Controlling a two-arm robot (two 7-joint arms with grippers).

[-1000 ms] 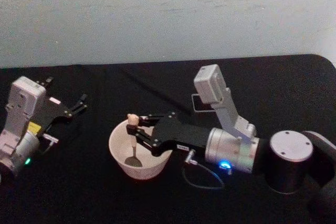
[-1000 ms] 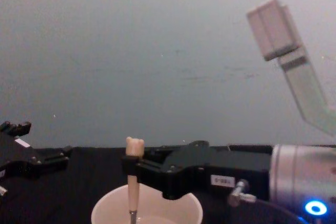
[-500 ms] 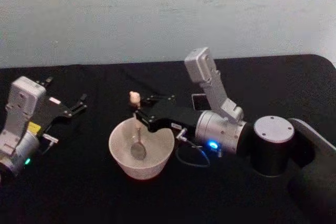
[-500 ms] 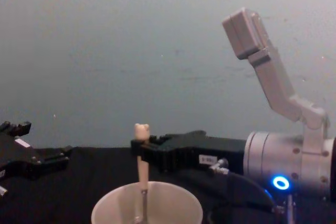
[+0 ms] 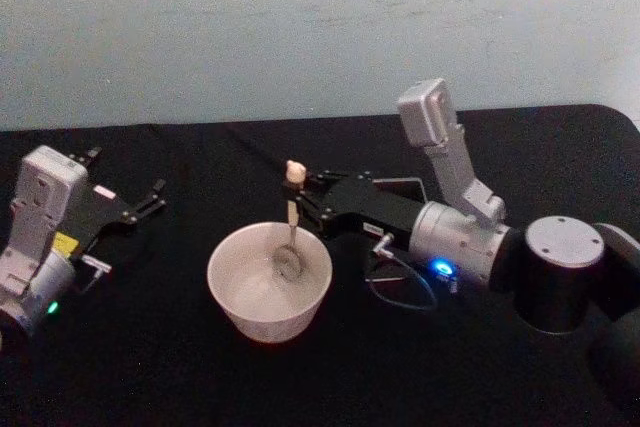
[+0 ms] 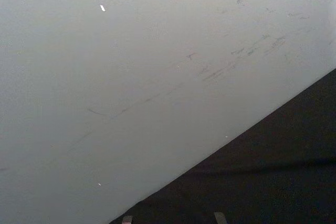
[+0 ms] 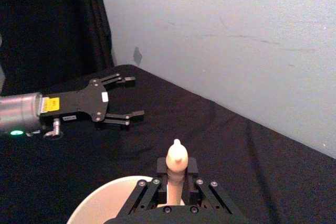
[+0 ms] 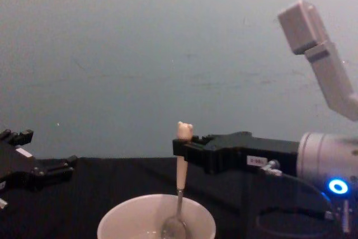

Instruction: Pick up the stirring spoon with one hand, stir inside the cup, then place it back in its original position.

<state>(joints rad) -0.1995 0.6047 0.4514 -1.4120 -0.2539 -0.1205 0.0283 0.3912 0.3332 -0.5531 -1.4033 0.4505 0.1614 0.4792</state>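
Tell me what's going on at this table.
The right hand grips the slim bear-topped beige-handled spoon upright, with its shiny metal bowl down inside the wide cream-white round cup. The stirring step looks underway. The left hand is parked open at the left of the black-clothed table, holding nothing.

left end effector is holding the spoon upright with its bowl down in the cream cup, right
No: the right end effector holds the stirring spoon upright, bowl down in the cup, as the chest view shows. The left end effector sits open, apart.
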